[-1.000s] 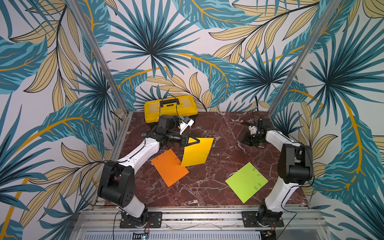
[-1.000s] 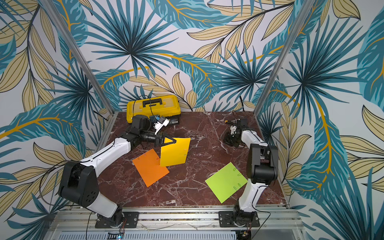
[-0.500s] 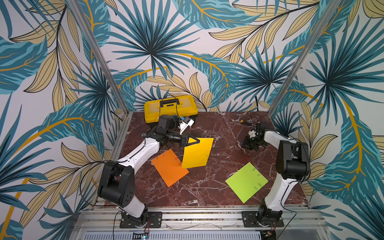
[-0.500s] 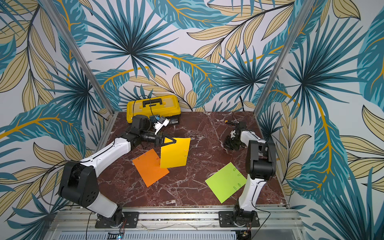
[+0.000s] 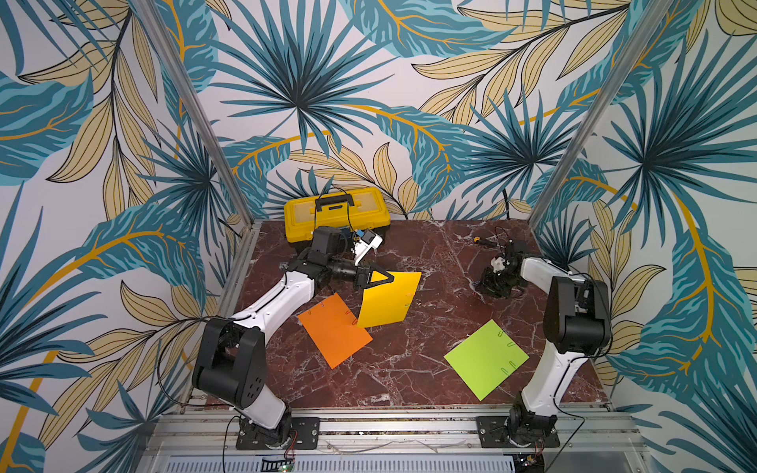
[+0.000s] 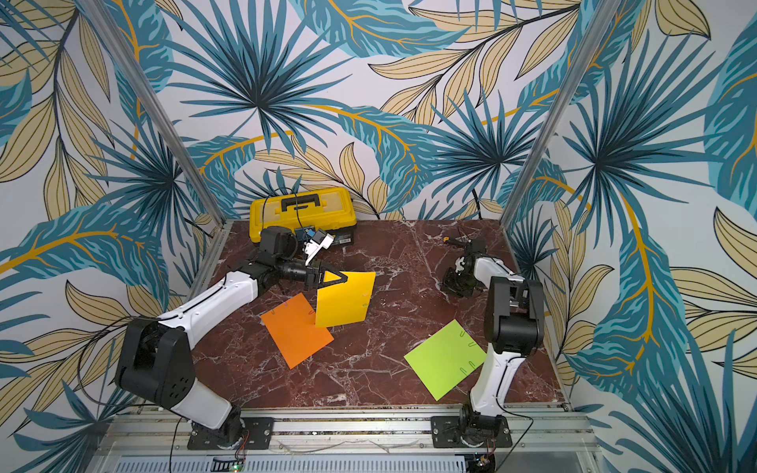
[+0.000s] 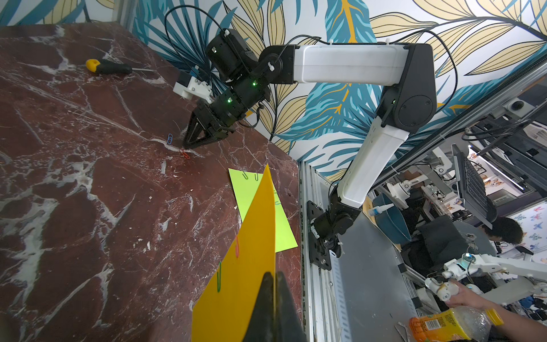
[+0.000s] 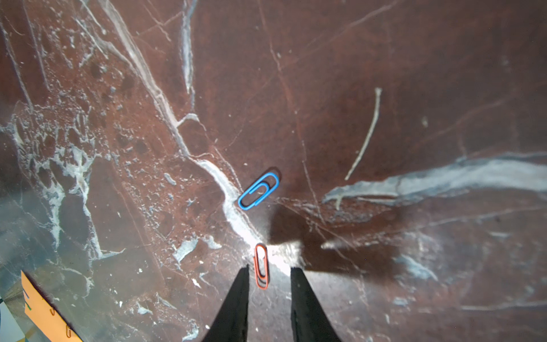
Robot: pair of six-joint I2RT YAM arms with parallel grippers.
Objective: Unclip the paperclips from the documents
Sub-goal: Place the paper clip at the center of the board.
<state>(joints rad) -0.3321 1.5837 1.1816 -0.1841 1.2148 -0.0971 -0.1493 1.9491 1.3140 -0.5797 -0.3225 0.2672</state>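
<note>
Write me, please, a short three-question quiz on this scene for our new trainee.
1. True or false: the left gripper is empty.
2. Which paperclip lies on the table between the fingers of the right gripper? A blue, B red, C green.
3. Which sheet lies flat closest to the right arm?

Key
1. False: it is shut on the yellow sheet and holds it off the table.
2. B: the red paperclip.
3. The lime green sheet.
</note>
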